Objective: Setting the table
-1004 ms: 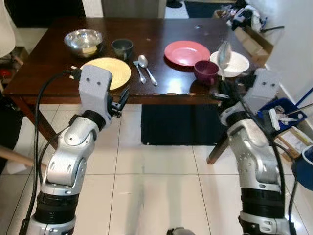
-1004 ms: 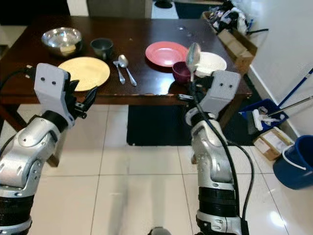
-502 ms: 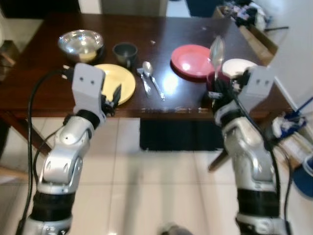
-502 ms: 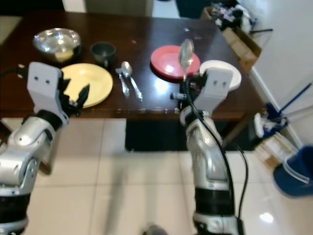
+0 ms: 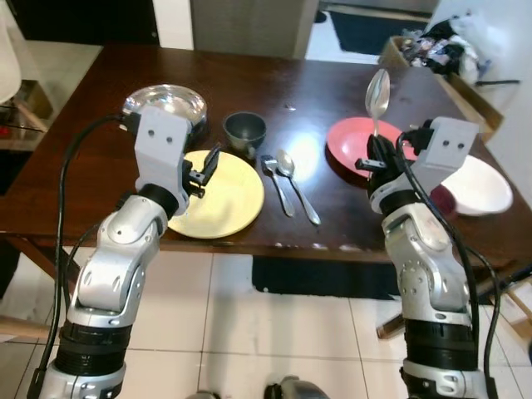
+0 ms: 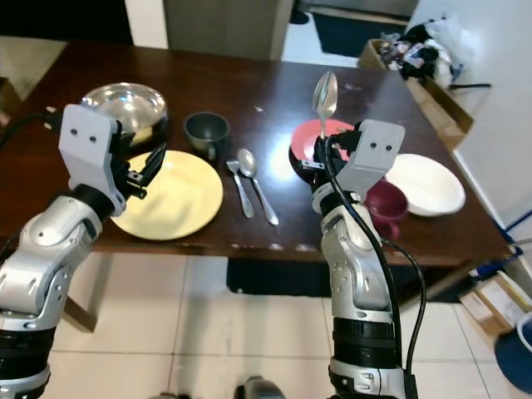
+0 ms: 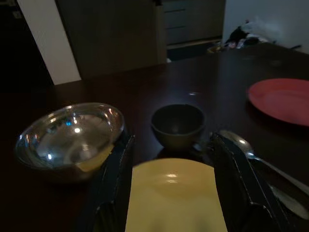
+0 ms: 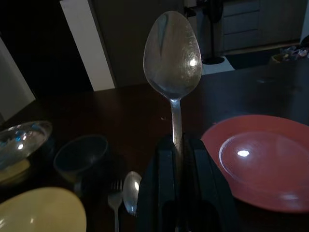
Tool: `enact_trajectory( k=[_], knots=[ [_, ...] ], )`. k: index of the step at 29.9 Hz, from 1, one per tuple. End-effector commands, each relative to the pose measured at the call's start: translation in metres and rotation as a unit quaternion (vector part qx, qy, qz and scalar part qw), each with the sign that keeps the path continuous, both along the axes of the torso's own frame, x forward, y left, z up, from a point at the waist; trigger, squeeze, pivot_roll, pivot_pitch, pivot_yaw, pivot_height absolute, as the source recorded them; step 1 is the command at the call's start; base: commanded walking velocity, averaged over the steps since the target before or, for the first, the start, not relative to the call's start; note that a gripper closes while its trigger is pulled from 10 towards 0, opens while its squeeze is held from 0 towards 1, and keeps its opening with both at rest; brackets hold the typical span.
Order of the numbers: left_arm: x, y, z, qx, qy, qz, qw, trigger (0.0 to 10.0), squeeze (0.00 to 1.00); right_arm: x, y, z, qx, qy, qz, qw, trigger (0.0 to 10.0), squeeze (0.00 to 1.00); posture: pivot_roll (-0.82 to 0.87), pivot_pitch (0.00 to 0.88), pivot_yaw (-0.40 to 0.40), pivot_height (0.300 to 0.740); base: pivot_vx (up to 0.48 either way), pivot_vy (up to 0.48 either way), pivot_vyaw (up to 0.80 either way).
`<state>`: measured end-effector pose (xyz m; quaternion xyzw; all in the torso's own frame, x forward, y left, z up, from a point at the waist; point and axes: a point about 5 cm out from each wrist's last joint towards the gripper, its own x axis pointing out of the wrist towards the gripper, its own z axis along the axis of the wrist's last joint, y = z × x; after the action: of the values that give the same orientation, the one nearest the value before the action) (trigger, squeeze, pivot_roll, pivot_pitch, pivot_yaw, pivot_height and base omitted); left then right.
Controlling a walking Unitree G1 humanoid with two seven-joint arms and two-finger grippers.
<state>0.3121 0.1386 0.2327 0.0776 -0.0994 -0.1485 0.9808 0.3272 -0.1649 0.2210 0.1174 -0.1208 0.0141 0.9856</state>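
Camera nearer; yellow plate reflected in steel bowl [image 7: 67, 137].

Two jointed arms of rounded silver metal shells with black rings at the joints, each ending in a boxy pale grey wrist housing with small dark screw holes. A thick black cable loops from each housing toward 6 o'clock along the arm. The left gripper [image 5: 204, 169] and right gripper [image 8: 176, 159] have long, flat black fingers.
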Motion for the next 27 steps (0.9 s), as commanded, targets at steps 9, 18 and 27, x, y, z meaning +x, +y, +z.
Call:
enact_trajectory(
  k=[9, 18, 27],
  knots=[
    [0.0, -0.006, -0.001, 0.004, 0.001, -0.014, 1.0, 10.0, 0.0, 0.0, -0.01, -0.003, 0.0, 0.004, -0.018, 1.0, 10.0, 0.0, -0.07, 0.049, 0.015, 0.74, 0.367, 0.0, 0.0],
    [-0.005, -0.016, -0.001, 0.0, 0.021, -0.074, 0.997, 10.0, 0.0, 0.004, -0.065, -0.031, -0.128, 0.089, -0.103, 0.982, 10.0, 0.0, -0.07, 0.051, 0.02, 0.74, 0.027, 0.0, 0.0],
    [0.009, -0.034, 0.02, 0.04, -0.005, -0.131, 0.991, 10.0, 0.0, 0.014, -0.081, -0.037, -0.132, 0.101, -0.081, 0.983, 10.0, 0.0, -0.07, 0.061, 0.042, 0.74, 0.0, 0.0, 0.0]
  ],
)
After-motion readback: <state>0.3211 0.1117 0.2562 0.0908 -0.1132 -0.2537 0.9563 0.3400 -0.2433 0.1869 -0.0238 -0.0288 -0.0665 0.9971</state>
